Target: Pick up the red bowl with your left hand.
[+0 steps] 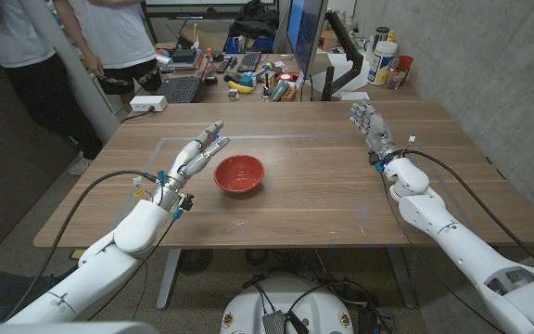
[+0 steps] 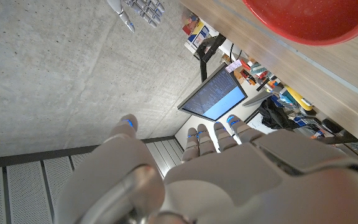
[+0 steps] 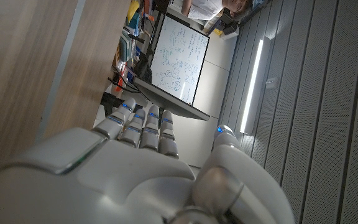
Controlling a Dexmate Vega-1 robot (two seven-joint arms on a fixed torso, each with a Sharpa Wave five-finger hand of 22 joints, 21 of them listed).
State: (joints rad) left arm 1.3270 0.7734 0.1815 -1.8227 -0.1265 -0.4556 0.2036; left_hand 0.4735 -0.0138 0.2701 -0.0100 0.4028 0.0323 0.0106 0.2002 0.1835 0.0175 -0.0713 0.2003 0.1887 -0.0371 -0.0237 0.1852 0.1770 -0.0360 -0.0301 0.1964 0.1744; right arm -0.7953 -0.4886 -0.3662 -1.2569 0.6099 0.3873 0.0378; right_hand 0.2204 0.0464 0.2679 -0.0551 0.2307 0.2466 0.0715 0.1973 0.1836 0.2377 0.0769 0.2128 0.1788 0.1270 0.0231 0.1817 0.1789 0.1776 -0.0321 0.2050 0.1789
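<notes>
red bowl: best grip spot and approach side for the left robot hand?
Likely the rim of the red bowl on its near-left side, facing the open left robot hand. The bowl sits upright and empty, so the thin rim can be pinched, thumb outside and fingers inside.

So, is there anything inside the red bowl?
The red bowl looks empty: the head view shows only its bare red inside. The near wall hides a little of the inside. What lies under it on the wooden table is covered.

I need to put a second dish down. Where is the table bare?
Bare wood stretches between the red bowl and the right robot hand, and along the near edge of the table. It is tight left of the bowl, where the left robot hand reaches in.
</notes>
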